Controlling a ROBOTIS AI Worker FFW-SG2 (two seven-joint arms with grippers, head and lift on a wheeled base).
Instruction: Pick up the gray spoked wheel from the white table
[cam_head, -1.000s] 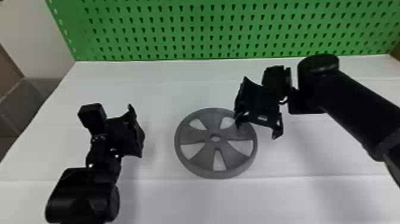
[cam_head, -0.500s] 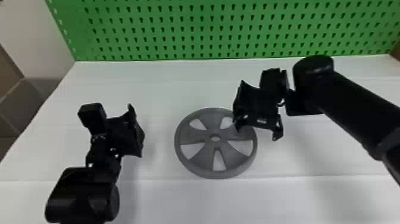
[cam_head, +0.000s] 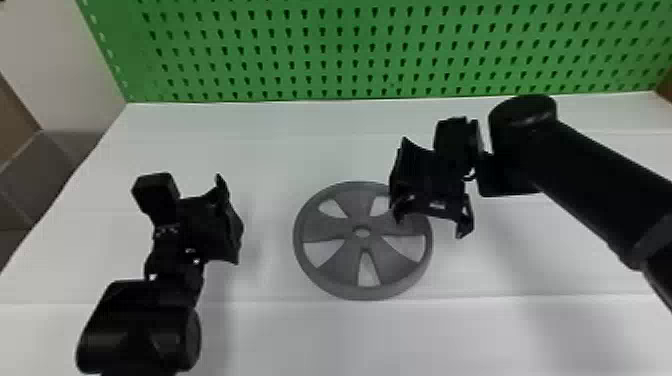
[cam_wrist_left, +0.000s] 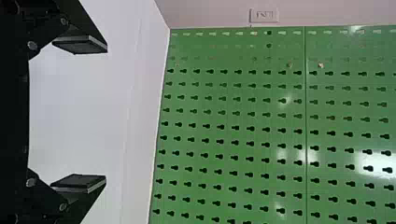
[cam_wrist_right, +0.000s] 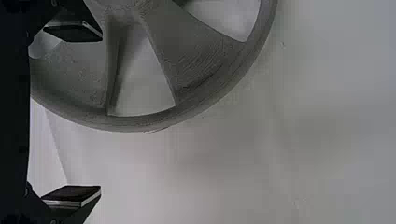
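Note:
The gray spoked wheel (cam_head: 325, 227) lies flat on the white table (cam_head: 280, 335) in the head view. Above its right rear rim is my right gripper (cam_head: 431, 226), its fingers spread and nothing held. In the right wrist view the wheel (cam_wrist_right: 196, 56) shows beyond my right gripper (cam_wrist_right: 72, 114); one finger overlaps the wheel, the other stands outside the rim. To the wheel's left, apart from it, my left gripper (cam_head: 231, 220) is parked open. The left wrist view shows my left gripper (cam_wrist_left: 79, 114) with a wide gap between its pads.
A green pegboard (cam_head: 340, 50) rises along the table's back edge. Left of the table are a gray surface (cam_head: 55, 165) and a pale wall (cam_head: 65, 50). The right forearm reaches across the table's right side.
My right gripper has shifted slightly, first left and then a little toward the front, with its arm. The left arm and the wheel have kept their places.

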